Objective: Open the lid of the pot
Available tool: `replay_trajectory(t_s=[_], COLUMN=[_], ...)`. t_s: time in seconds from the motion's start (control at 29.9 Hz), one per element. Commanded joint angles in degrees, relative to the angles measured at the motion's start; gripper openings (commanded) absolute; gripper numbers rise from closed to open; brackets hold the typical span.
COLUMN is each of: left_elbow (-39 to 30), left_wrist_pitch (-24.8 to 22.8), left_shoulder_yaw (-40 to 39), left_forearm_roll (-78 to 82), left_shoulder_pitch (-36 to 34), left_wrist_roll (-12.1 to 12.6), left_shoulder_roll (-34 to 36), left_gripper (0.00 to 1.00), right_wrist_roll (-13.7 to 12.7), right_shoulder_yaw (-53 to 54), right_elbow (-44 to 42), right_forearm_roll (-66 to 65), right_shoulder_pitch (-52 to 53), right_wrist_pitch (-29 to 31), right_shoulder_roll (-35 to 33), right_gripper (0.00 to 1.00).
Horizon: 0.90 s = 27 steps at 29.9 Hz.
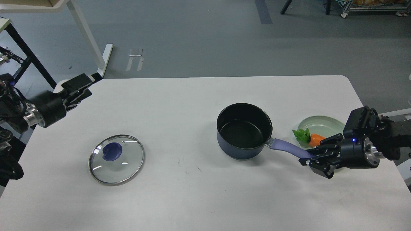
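Note:
The glass lid (116,163) with its blue knob (112,151) lies flat on the white table (192,93), left of centre, with nothing holding it. The dark blue pot (244,130) stands uncovered right of centre, its inside empty. Its purple handle (285,148) points right. My right gripper (310,156) is shut on the end of that handle. My left gripper (84,87) is raised near the table's back left corner, far from the lid, its fingers wide open and empty.
A pale green plate (324,123) with a toy carrot (316,139) and its green leaves (301,135) sits right behind the pot handle. A black rack (19,61) stands off the table's left side.

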Motion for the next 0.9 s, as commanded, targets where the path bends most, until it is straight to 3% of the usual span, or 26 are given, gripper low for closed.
replay_trajectory(t_s=[0.0, 0.17, 0.2, 0.57, 0.77, 0.87], left_elbow=[1.9, 2.2, 2.3, 4.8, 10.2, 12.4], left_wrist_pitch=[-1.5, -2.7, -3.6, -9.6, -13.1, -13.6], left_shoulder_yaw=[0.2, 0.1, 0.0, -0.3, -2.0, -3.0], left_forearm_roll=[-6.2, -11.1, -12.0, -20.6, -29.8, -31.1], left_shoulder_pitch=[0.3, 0.3, 0.3, 0.3, 0.4, 1.2], left_wrist_roll=[0.0, 0.0, 0.0, 0.0, 0.0, 0.0], left_shoulder_roll=[-0.7, -1.4, -1.6, -4.3, -7.2, -9.0], left_gripper=[0.99, 0.99, 0.99, 0.99, 0.99, 0.99], right_wrist_roll=[0.0, 0.0, 0.0, 0.0, 0.0, 0.0], right_shoulder_yaw=[0.0, 0.4, 0.4, 1.4, 3.0, 3.3], right_elbow=[0.0, 0.4, 0.5, 5.2, 2.9, 1.2], right_forearm_roll=[0.1, 1.2, 2.2, 26.0, 59.3, 79.7], right_shoulder_pitch=[0.2, 0.8, 1.0, 11.1, 10.4, 7.3], right_wrist_pitch=[-0.1, -0.1, -0.1, -0.4, -6.5, -10.0], right_shoulder_roll=[0.0, -1.1, -1.7, -11.3, -10.4, -5.9], right_gripper=[0.67, 0.95, 0.96, 0.97, 0.99, 0.99])
